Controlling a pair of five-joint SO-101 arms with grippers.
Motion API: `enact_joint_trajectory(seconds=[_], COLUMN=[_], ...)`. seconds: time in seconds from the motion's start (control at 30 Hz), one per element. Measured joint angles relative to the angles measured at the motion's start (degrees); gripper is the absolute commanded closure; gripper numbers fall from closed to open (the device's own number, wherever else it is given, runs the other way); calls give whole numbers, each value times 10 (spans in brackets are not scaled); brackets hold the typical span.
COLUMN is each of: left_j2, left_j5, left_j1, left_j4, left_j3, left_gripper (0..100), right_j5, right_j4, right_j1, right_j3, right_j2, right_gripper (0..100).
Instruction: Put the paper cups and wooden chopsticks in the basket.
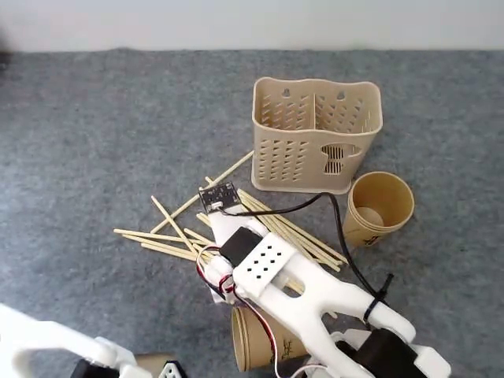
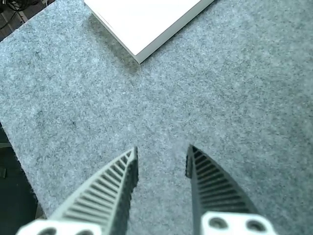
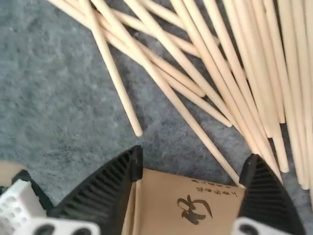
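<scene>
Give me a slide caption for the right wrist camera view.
Right gripper, jaws open, straddles a paper cup lying on grey felt beside scattered wooden chopsticks.

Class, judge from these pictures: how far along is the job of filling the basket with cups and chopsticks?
Done: nothing; the beige perforated plastic basket looks empty. In hand: the open right gripper straddles a lying brown paper cup, not gripping. Remaining: that cup, the other brown cup beside the basket, all scattered wooden chopsticks.

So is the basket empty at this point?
Seemingly empty: the basket stands upright with nothing rising from either compartment, though its floor is hidden. The chopsticks and paper cups lie outside it.
</scene>
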Motion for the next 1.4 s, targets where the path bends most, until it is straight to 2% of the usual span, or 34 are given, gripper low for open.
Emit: enact_joint_trajectory(seconds=[0.4,0.57,0.67,0.77,1.07,1.2,1.3,1.4], left_j2=[0,0,0,0,0,0,0,0], left_j5=[0,0,0,0,0,0,0,0], left_j1=[0,1,12,19,23,23,23,23], left_j4=[-1,-1,-16,-39,-55,-55,-55,-55], left_j3=[3,24,40,55,62,62,62,62], left_gripper=[840,840,840,840,840,840,840,840], right_j5=[15,15,15,15,18,23,40,45], right_j4=[196,226,235,235,195,171,165,164], right_j1=[-1,-62,-113,-131,-130,-103,-88,-86], right_j3=[-197,-211,-211,-194,-40,-20,-20,-20], right_j2=[0,0,0,0,0,0,0,0], right_gripper=[691,691,691,692,692,693,768,948])
